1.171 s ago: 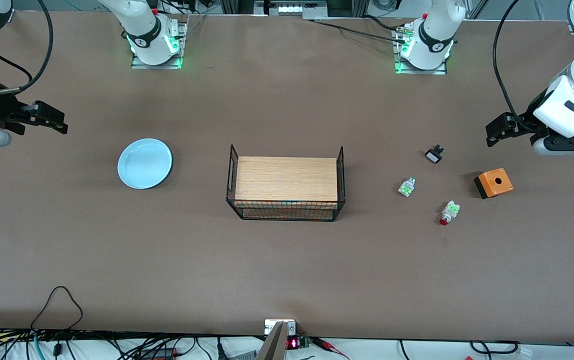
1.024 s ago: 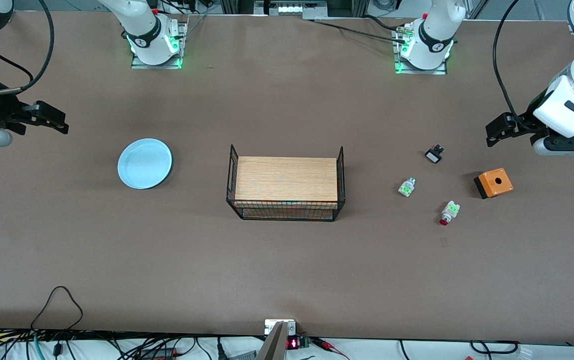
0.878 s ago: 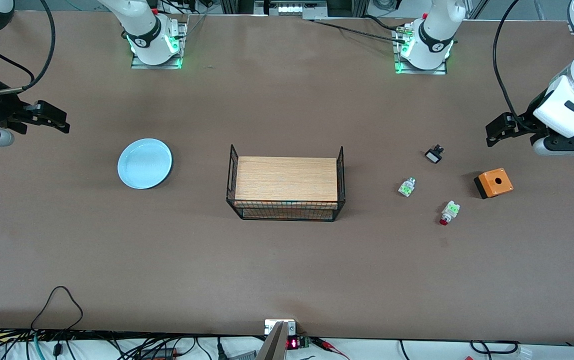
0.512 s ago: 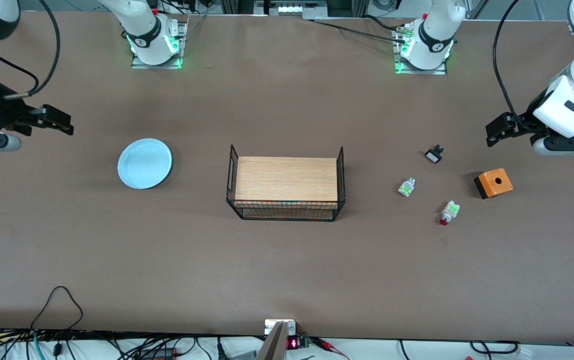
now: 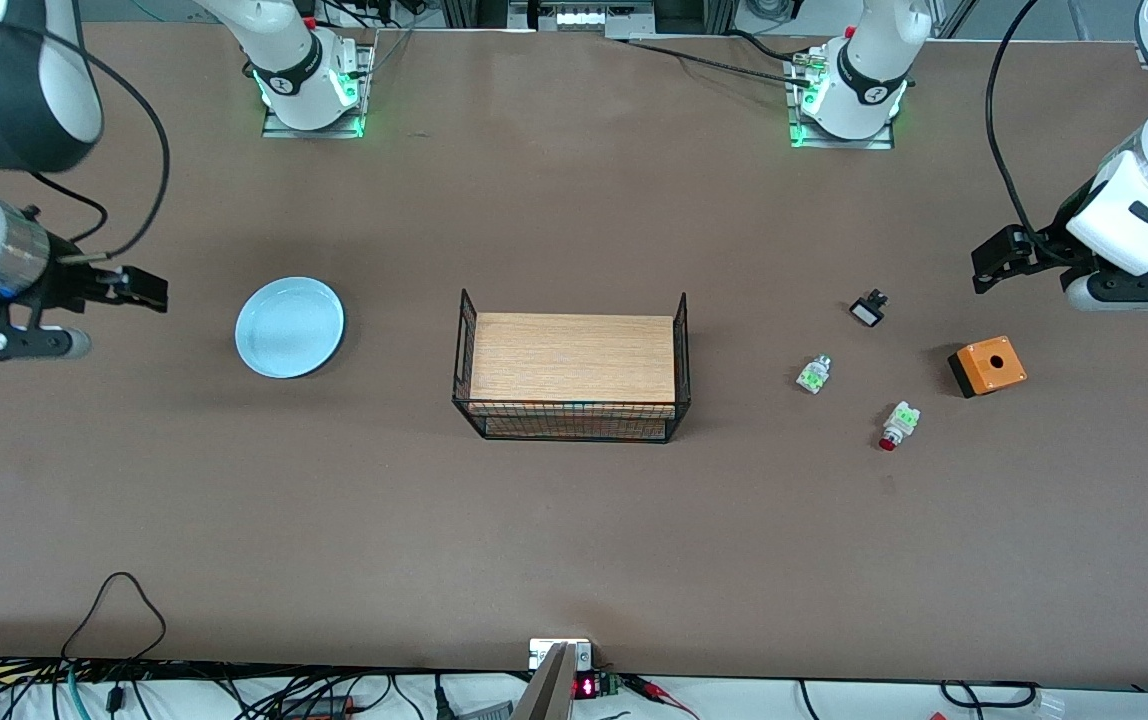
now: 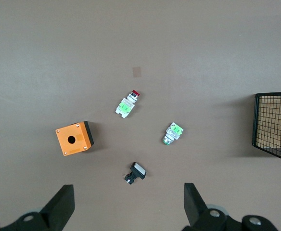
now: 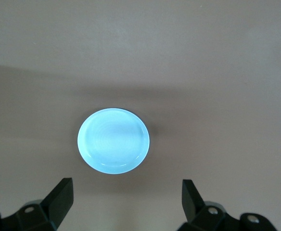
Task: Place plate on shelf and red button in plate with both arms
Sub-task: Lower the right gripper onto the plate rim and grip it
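The pale blue plate [image 5: 289, 327] lies flat on the table toward the right arm's end; it also shows in the right wrist view [image 7: 113, 140]. My right gripper [image 5: 146, 290] is open and empty, up in the air beside the plate and apart from it. The red button [image 5: 896, 425], white-and-green with a red cap, lies toward the left arm's end; it shows in the left wrist view [image 6: 126, 104] too. My left gripper [image 5: 994, 258] is open and empty, held high over the table by the small parts.
A wire basket [image 5: 571, 368] with a wooden board in it stands mid-table. Near the red button lie a white-green piece without red cap [image 5: 813, 374], a small black-and-white piece [image 5: 868, 308] and an orange box with a hole [image 5: 987, 366].
My right arm has swung toward the plate, its gripper moving closer to it and toward the front camera. The left arm has not moved.
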Action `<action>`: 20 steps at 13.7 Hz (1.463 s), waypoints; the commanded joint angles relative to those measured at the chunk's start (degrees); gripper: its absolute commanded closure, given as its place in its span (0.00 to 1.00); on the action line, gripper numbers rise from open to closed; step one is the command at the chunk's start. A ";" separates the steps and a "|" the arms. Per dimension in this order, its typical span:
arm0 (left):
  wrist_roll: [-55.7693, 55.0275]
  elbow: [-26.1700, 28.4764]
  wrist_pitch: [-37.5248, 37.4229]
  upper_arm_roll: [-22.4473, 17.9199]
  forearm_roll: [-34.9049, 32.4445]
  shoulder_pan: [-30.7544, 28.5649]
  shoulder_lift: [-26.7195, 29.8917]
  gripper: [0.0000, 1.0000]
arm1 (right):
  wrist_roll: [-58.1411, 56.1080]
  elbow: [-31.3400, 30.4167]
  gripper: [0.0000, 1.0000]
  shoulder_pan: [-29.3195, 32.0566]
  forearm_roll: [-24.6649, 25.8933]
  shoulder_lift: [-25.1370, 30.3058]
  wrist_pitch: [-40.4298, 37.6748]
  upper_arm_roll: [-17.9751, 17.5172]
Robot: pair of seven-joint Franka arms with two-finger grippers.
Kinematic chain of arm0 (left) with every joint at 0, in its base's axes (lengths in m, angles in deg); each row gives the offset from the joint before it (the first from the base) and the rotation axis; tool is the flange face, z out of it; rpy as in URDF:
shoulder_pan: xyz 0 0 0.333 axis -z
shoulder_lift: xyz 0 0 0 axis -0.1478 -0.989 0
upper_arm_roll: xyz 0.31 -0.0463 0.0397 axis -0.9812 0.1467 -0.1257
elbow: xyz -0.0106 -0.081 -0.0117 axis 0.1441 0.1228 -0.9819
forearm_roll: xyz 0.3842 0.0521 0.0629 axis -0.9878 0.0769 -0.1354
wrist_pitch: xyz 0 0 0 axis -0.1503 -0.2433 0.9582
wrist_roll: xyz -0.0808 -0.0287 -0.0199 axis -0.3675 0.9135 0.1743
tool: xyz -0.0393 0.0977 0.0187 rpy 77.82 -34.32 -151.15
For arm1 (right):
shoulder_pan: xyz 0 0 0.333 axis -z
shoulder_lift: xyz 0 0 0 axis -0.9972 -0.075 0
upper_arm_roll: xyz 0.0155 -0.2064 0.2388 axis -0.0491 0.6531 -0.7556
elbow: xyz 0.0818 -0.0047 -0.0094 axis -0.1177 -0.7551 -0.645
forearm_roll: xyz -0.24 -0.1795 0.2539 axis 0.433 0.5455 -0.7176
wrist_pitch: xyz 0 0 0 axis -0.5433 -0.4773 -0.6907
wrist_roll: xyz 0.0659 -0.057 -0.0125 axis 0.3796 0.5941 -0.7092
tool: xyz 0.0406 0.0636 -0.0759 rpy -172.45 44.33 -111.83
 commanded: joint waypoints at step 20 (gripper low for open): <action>0.58 -1.99 -1.46 0.13 0.76 -0.33 -0.97 0.00 | -3.93 -37.21 0.27 7.53 1.39 -10.08 48.11 -0.11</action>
